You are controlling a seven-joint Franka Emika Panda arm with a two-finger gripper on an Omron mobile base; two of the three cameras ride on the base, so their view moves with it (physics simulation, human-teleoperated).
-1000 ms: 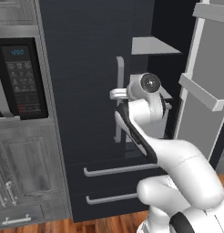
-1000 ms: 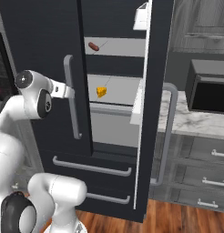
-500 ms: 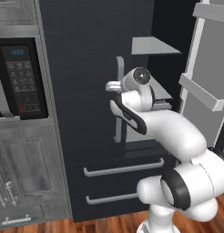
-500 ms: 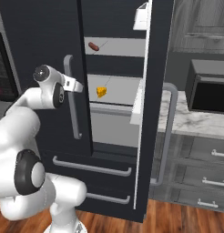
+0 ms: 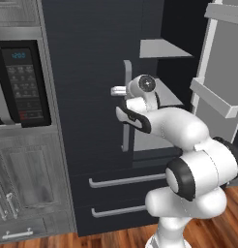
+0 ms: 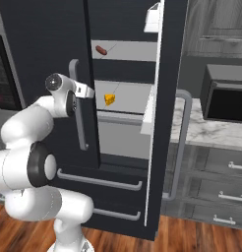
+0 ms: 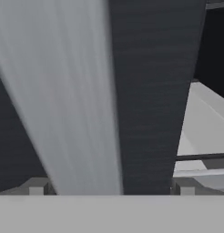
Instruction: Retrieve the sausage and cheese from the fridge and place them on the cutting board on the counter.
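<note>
The fridge [image 6: 44,44] is seen with its right door swung open and its left door closed; pale grey shelves are exposed inside. The counter [image 6: 211,132] is located to the right of the open door, over grey cabinets. The arm is raised in front of the closed left door. The gripper [image 7: 111,185] is positioned at the left door's grey vertical handle [image 6: 79,113], fingers spread wide on either side of it, not clamped. The cheese [image 6: 109,99] is lying on the middle shelf. The sausage [image 6: 101,49] is lying on the shelf above.
</note>
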